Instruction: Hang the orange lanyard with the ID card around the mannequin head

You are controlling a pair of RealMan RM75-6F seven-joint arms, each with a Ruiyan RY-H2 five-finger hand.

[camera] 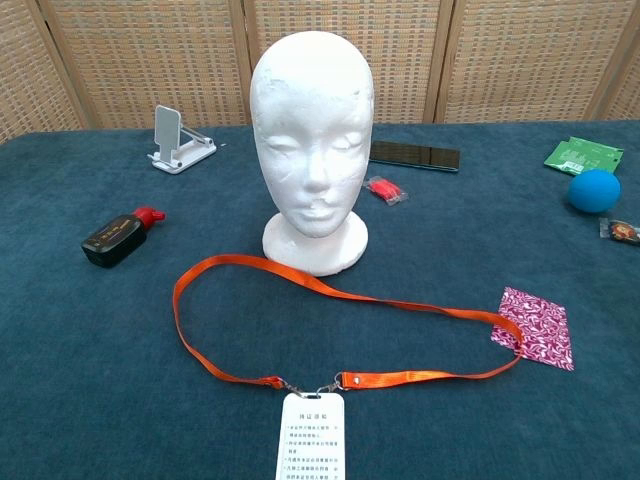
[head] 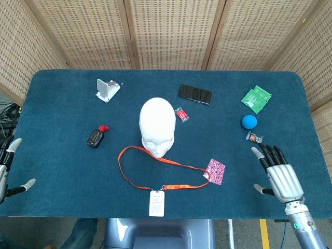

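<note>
Orange ribbon lanyard (head: 155, 168) with a white paper ID card (head: 156, 203) lies flat on the blue felt counter (head: 62, 166), just in front of the white foam mannequin head (head: 157, 126). The far edge of its loop touches the base of the head. The card sits at the near end, away from the head.

The right robot hand (head: 280, 174) is off to the right of the head, well apart from the lanyard. Its fingers are spread and it holds nothing. The left robot hand (head: 8, 168) peeks in at the counter's left edge, far from the head. Only two of its fingertips show, set apart, with nothing between them.

No hand has touched the lanyard yet, so the first job looks like picking it up. A good way might be to grip the ribbon on both sides of the loop and lift it wide open (a narrow loop could catch on the nose). Then it can go over the top of the head and down.

The loop is long from side to side, stretching out to the right of the head toward a small pink patterned square (head: 216, 171). The card points toward the robot, straight away from the head.
</note>
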